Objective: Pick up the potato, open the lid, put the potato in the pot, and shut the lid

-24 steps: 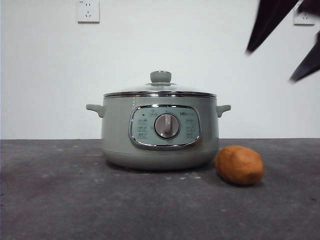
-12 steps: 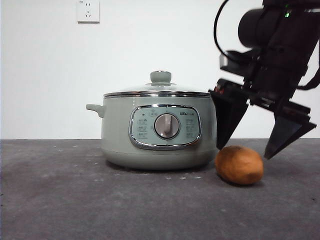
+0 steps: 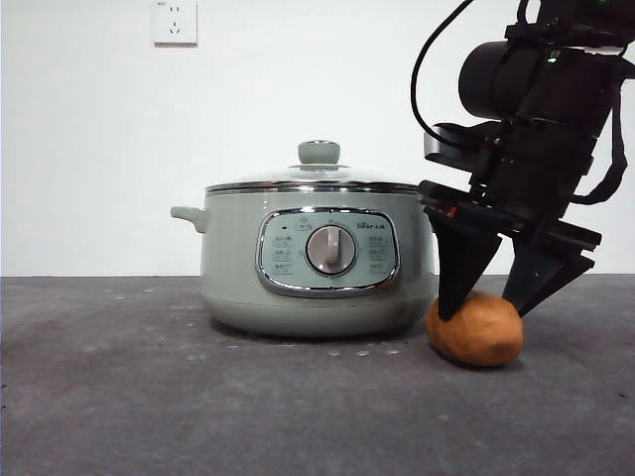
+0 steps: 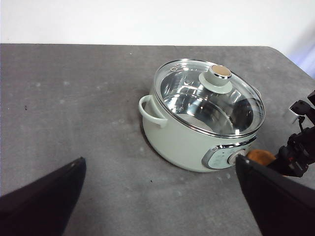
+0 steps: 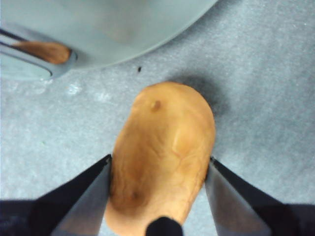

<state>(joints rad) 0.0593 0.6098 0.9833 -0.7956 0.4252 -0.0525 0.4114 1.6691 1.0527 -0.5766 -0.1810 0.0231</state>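
Note:
The orange-brown potato (image 3: pixel 476 335) (image 5: pixel 162 157) lies on the dark table just right of the pot (image 3: pixel 317 268). My right gripper (image 3: pixel 481 315) (image 5: pixel 159 160) has come down over it, gripping it, one black jaw on each side of the potato near its upper flanks. The potato rests on the table. The sage-green pot (image 4: pixel 182 140) stands closed under its glass lid (image 3: pixel 317 180) (image 4: pixel 209 98), green knob on top. My left gripper (image 4: pixel 160 160) hangs open, high above the table and away from the pot, holding nothing. From the left wrist the potato (image 4: pixel 261 156) shows only as a sliver.
A white wall with a socket (image 3: pixel 175 22) stands behind the table. The pot's control panel with silver dial (image 3: pixel 330 250) faces the front. The right arm's dark body (image 3: pixel 536 119) and cable fill the upper right. The grey table (image 3: pixel 119 377) extends left of the pot.
The right gripper came in from the upper right, dropped onto the potato and narrowed its jaws around it. Pot, lid and potato have not moved.

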